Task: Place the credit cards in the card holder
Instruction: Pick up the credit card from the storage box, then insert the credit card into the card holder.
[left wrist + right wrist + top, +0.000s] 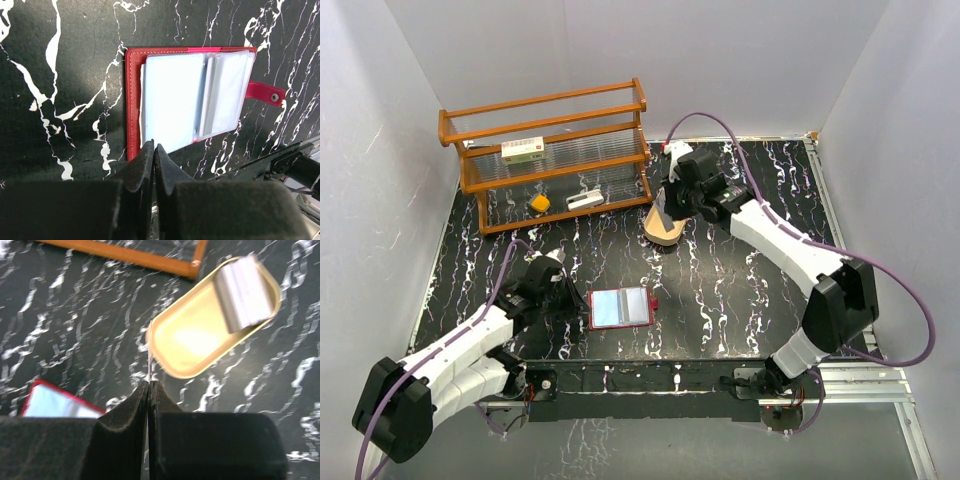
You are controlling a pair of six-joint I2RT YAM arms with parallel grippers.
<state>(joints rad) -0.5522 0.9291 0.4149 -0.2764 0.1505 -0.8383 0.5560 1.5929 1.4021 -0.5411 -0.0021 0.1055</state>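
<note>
Just ahead and to the right of my right gripper (149,382) lies one tan oval tray (190,342); at its far end sits a stack of credit cards (244,292), pale grey and too blurred to count. My right fingers are pressed together on a single card (150,352), seen edge-on as a thin pale line standing up from the tips; the tray's near rim is just behind it.

Directly ahead of my left gripper (153,146) one card holder (190,95) lies open and flat on the black marbled table (60,60); its cover is dark red with pale stitching, two pale bluish-grey pocket leaves face up, and a red snap tab (265,92) sticks out on the right side. My left fingers are closed almost to touching, their tips at the holder's near edge; I cannot tell whether they touch or pinch it.

Far beyond my left gripper, but close by my right gripper, to its left, stands one orange rack (545,105); it holds three things, a white red-labelled box (523,150) on the upper shelf, and a yellow piece (540,203) and a white piece (585,200) below.
</note>
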